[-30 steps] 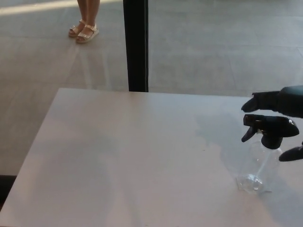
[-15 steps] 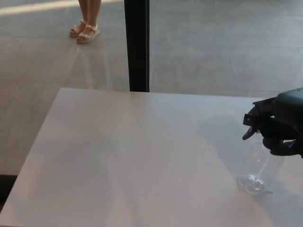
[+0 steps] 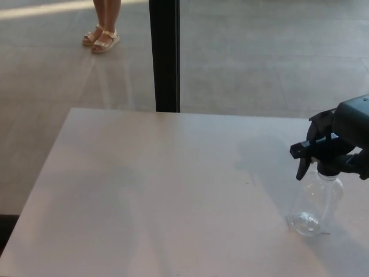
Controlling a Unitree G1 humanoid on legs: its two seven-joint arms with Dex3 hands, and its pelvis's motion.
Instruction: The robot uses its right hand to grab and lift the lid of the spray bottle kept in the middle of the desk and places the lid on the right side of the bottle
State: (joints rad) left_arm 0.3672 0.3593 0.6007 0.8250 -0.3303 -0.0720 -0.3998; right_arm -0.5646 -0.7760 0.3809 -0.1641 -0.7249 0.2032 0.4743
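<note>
1. The clear plastic spray bottle (image 3: 316,203) stands upright on the pale grey desk (image 3: 161,190), near its right edge.
2. Its black trigger-spray lid (image 3: 314,154) points its nozzle leftward.
3. The robot's black right hand (image 3: 345,138) wraps its fingers around that lid.

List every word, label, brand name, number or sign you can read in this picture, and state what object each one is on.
None can be read.
The clear spray bottle shows no label or print.
Its black lid, held by the right hand, shows no visible marking.
The desk carries no writing.
The black post behind it bears no sign.
</note>
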